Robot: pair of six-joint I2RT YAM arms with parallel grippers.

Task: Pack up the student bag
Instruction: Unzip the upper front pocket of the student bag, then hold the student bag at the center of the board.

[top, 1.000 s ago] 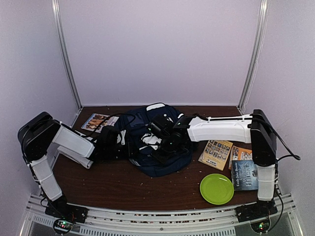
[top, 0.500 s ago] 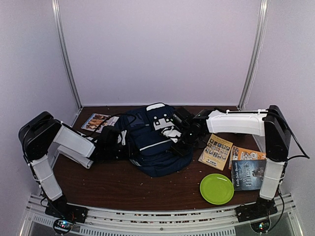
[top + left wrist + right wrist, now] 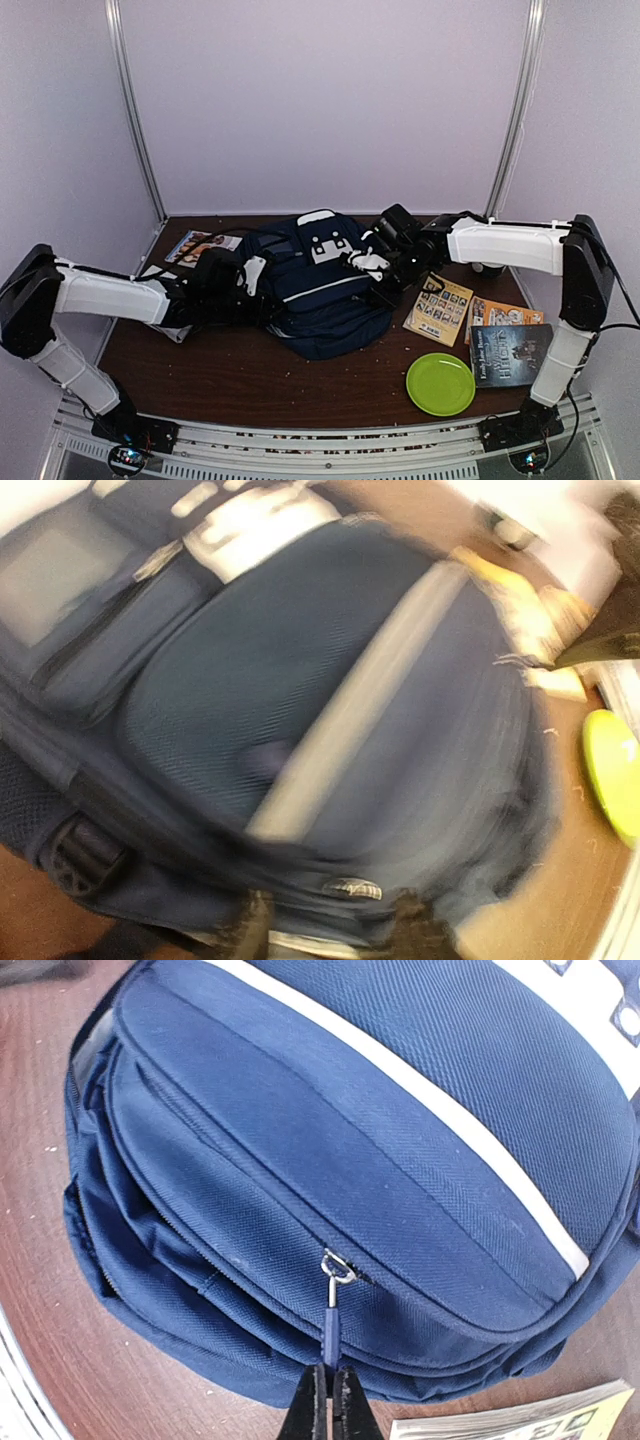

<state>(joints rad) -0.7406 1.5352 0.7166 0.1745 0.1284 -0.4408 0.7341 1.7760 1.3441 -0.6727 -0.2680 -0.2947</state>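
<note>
Drawn rightward across the student bag [image 3: 322,290], right jaws stay pinched shut on its zipper pull [image 3: 331,1322]; the bag lies mid-tabletop [image 3: 240,378], lining no longer showing. Left jaws have just parted at its edge, gripping nothing visible, so zipping seems nearly finished.

Centre of table [image 3: 240,375] taken by student bag [image 3: 320,295]; no low path straight across. At its left flank, left gripper [image 3: 332,935]; at right flank, right gripper [image 3: 328,1400] clamped on zipper pull [image 3: 331,1310]. Both forearms lie low, barring sides. Right front crowded by books [image 3: 438,313] and green plate [image 3: 440,384]. Far-left corner: booklet [image 3: 200,245]. Bare wood open along front, centre to left.
</note>
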